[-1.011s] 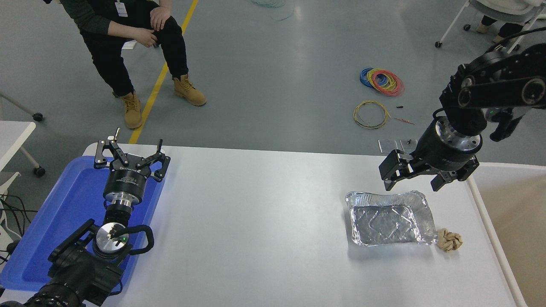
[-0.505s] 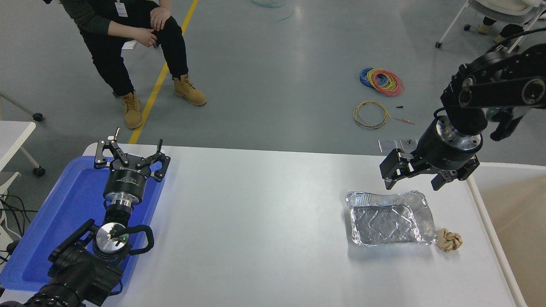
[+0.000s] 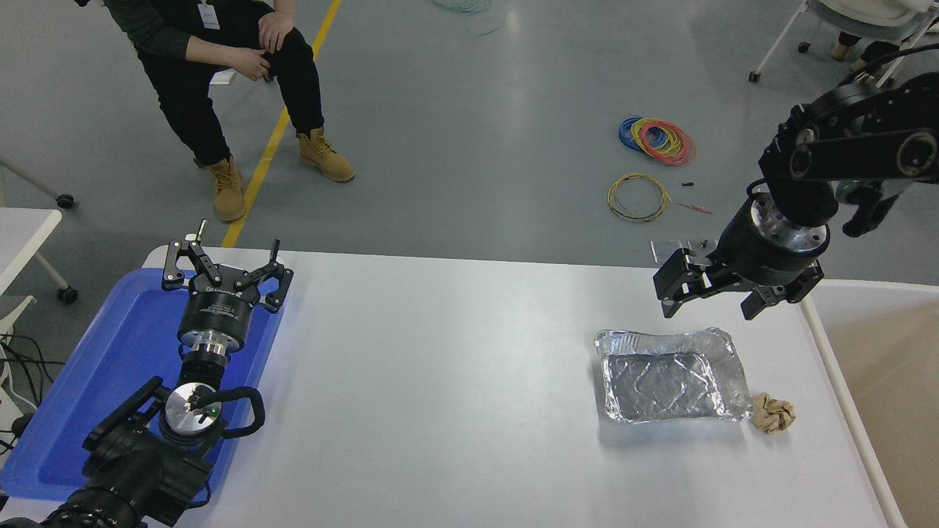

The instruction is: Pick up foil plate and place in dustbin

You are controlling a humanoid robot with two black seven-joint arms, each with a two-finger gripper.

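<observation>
Hanging above the far right part of the white table [image 3: 455,381], the right black gripper [image 3: 710,302] pointed downward with its fingers spread wide and nothing between them. It stood clear of the shiny silver rectangular aluminium foil plate [image 3: 671,375], over the table just beyond that plate's far rim.

The foil plate lay flat on the table, right of centre, its crinkled rim and embossed bottom facing up and nothing in it. A small crumpled tan paper ball [image 3: 774,412] sat against its near right corner.

The large dustbin with white rim and beige inside [image 3: 891,367] stood off the table's right edge, close to the plate.

The left black gripper [image 3: 224,265] was parked at the lower left over the flat blue plastic tray [image 3: 95,367], fingers open and holding nothing.

A seated person in dark clothing and tan boots [image 3: 220,81] was on the floor side beyond the table's far left.
</observation>
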